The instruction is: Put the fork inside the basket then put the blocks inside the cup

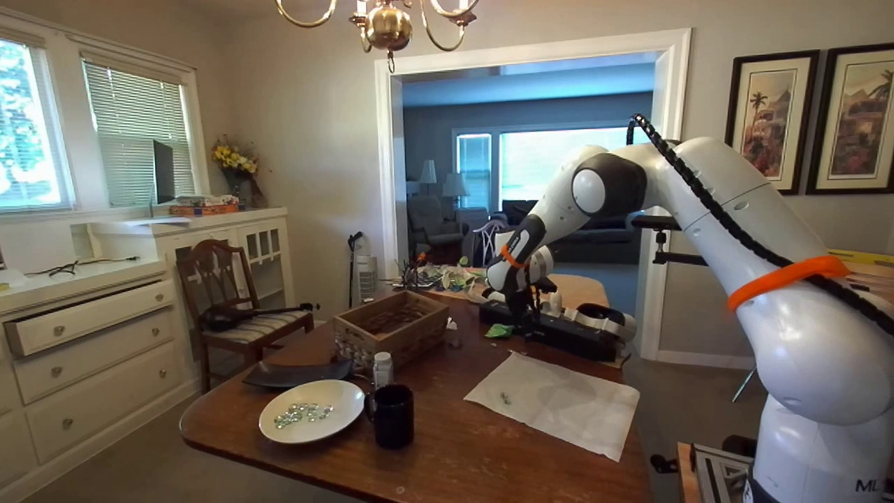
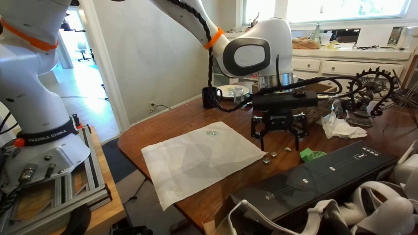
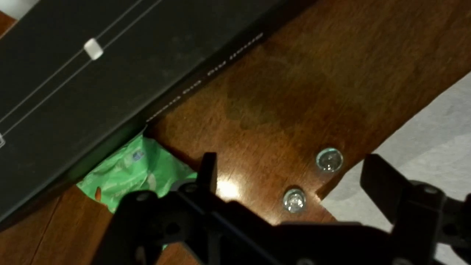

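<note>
1. The jaws are spread wide, nothing grasped; the gripper [image 2: 280, 147] is poised near glass pebbles [image 3: 329, 160] — presumably the blocks — just beside the paper [image 2: 202, 156].
2. One pebble should be centred in the gap, then pinched low; smooth glass may slip.
3. It should be carried to the cup [image 1: 394, 417], beside the plate [image 1: 349, 398]; the basket [image 1: 415, 337] is seen beyond, no fork anywhere.

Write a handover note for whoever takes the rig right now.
Claw: open, holding nothing, above the table.
Basket and black cup: standing on the table.
Glass pieces, probably the blocks: three on the bare table near the claw, others on paper and plate.
Done: can't confirm; no fork shows, and the basket's and cup's insides aren't fully visible.
Left: probably check the basket for the fork, then gather pieces into the cup.
</note>
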